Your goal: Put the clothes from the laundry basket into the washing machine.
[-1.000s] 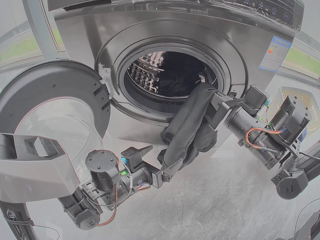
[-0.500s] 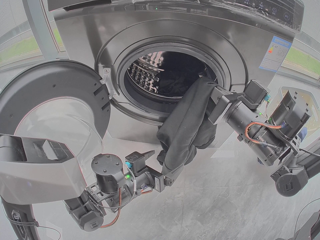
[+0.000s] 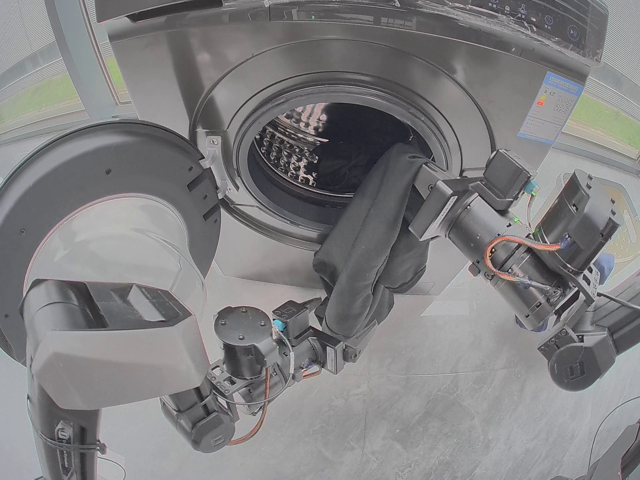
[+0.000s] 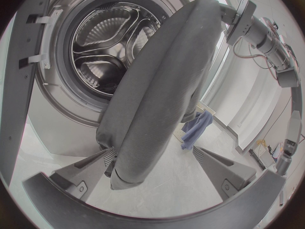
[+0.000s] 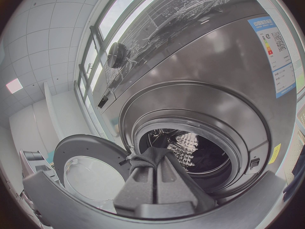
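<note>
A long black garment (image 3: 370, 241) hangs from my right gripper (image 3: 420, 171), which is shut on its top end at the right rim of the washing machine's (image 3: 373, 55) open drum (image 3: 313, 148). In the right wrist view the fingers (image 5: 171, 182) press together with black cloth (image 5: 147, 158) bunched at their tips. My left gripper (image 3: 357, 341) sits low, at the garment's bottom end, and is open. From the left wrist the garment (image 4: 159, 96) dangles between the spread fingers (image 4: 222, 172), closer to one of them. Dark cloth (image 5: 206, 158) lies inside the drum.
The round door (image 3: 100, 188) is swung wide open on the left. The laundry basket (image 3: 623, 208) stands at the far right behind my right arm, with a blue cloth (image 4: 197, 128) draped over its side. Bare grey floor (image 3: 433, 395) lies in front of the machine.
My left arm has moved right and forward, bringing its open gripper down at the garment's lower end. My right gripper has carried the garment's top slightly left and up toward the drum opening.
</note>
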You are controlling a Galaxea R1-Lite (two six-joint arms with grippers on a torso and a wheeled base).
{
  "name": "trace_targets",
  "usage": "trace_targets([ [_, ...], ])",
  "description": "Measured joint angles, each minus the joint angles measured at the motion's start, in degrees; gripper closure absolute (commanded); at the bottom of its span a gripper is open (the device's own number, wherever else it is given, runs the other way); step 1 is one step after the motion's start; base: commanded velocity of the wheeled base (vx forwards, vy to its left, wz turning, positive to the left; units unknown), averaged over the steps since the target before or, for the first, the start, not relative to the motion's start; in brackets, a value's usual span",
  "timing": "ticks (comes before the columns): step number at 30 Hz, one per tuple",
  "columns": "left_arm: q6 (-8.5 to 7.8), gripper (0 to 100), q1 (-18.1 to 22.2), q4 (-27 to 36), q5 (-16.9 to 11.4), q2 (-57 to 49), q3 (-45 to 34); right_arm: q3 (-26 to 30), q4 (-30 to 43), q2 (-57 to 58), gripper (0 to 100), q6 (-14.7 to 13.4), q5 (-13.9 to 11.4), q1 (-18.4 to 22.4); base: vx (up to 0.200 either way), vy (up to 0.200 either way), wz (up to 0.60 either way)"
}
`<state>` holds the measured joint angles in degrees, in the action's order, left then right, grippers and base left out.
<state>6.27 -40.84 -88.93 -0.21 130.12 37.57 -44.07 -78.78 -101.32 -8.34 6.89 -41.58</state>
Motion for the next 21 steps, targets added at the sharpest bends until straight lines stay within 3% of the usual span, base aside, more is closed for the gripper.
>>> trace_targets([
  [11,-0.02,0,2.4,0.0,3.8,8.4,12.1,0.6,0.1,0.4,100,0.0,0.0,-0.2,0.0,0.0,0.0],
  [12,0.02,100,2.6,0.0,4.0,8.9,12.9,0.7,0.1,0.5,100,0.0,0.0,-0.2,0.0,0.0,0.0],
  [21,0.71,100,2.9,0.0,5.7,11.3,17.7,1.3,0.1,0.9,100,0.0,0.0,-0.1,0.0,0.0,0.0],
])
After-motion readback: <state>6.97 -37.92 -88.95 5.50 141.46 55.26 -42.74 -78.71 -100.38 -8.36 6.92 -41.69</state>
